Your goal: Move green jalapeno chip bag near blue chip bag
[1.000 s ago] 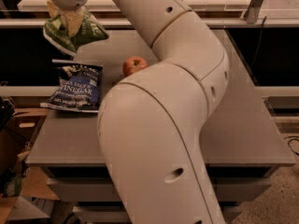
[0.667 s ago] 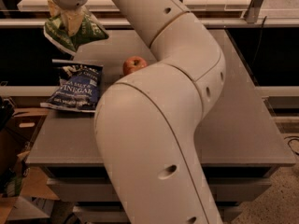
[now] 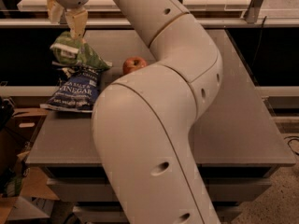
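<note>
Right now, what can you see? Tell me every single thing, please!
crinkly light-green chip bag: one, green with white lettering, left rear of the table, lying against the blue bag's top edge
crinkly navy-blue chip bag: one, dark blue with white lettering, flat, just in front of the green bag
round apple: one, red, right of the green bag
flat table: one, grey, under everything
cardboard box: at least one, brown, on the floor to the left
robot arm: one, white, bending across the middle
gripper: one, open, just above the green bag
</note>
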Robot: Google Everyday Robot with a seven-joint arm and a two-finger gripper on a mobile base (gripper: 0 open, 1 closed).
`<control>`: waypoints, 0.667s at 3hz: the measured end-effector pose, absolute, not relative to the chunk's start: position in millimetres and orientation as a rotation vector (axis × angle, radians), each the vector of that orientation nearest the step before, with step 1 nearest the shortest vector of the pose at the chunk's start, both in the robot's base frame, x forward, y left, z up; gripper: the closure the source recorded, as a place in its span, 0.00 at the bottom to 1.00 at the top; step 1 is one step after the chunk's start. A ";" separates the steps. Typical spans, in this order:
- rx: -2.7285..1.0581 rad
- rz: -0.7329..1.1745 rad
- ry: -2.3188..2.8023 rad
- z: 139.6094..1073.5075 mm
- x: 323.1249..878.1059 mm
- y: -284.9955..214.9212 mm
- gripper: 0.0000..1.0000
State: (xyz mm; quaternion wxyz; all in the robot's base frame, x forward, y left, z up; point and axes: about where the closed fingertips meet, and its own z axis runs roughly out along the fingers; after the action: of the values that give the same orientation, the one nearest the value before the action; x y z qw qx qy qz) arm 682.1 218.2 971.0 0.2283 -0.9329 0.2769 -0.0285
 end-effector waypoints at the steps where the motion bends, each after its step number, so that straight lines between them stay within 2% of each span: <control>1: -2.569 -0.069 0.750 971.5 682.7 219.2 0.00; 2: -2.563 -0.057 0.734 973.3 683.0 219.9 0.00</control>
State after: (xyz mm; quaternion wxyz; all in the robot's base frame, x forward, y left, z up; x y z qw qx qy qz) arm 683.0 219.9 973.3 0.2350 -0.9342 0.2677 -0.0208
